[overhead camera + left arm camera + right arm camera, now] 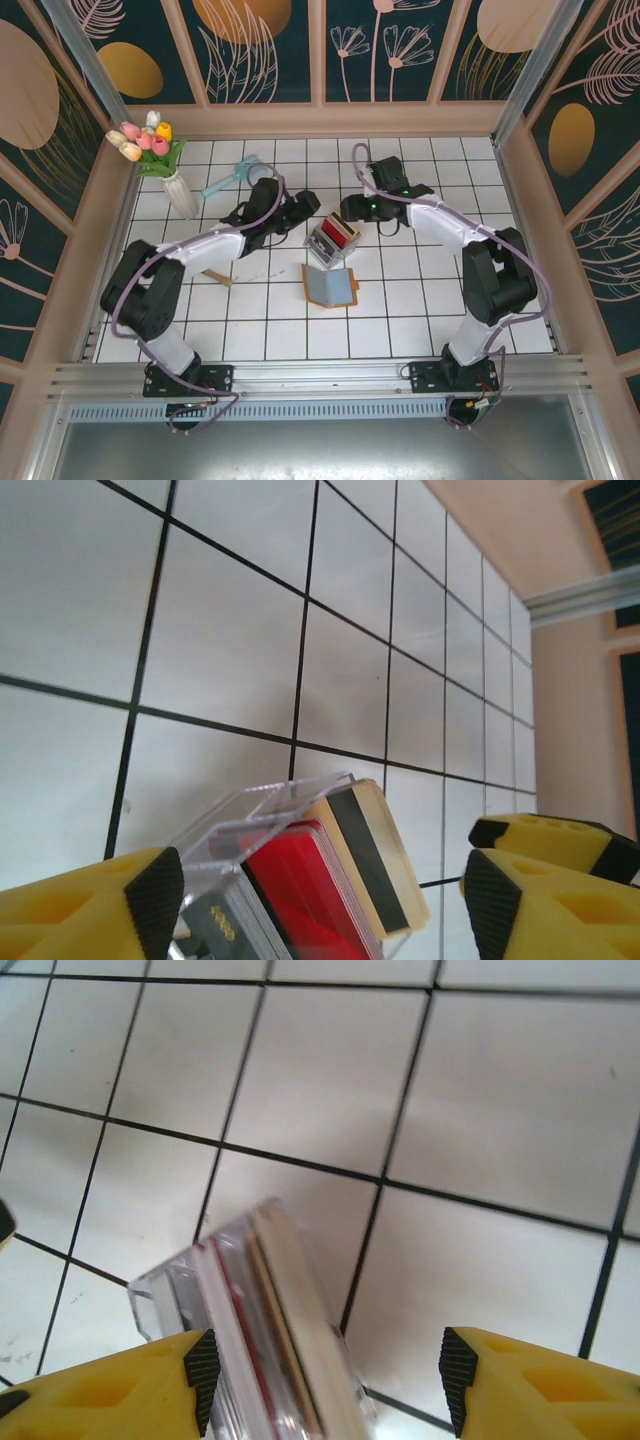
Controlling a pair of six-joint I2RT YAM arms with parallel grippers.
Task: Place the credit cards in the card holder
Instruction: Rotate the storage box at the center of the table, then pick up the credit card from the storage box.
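The credit cards (pixel 336 236) stand on edge in a clear plastic tray (pixel 320 243) mid-table. Close up I see a red card (pixel 310 890), a tan card with a black stripe (pixel 372 850) and a grey card (pixel 222 925). The card holder (pixel 330 286) lies open just in front of the tray, orange-brown with blue lining. My left gripper (pixel 306 212) (pixel 320 905) is open, its fingers on either side of the tray. My right gripper (pixel 349 212) (pixel 328 1375) is open too, with the tray (pixel 260 1330) beside its left finger and a wide gap to the right one.
A white vase of tulips (pixel 180 192) stands at the back left, with a light blue tool (pixel 234 176) beside it. A small tan stick (pixel 218 277) lies left of the card holder. Raised walls ring the tiled table.
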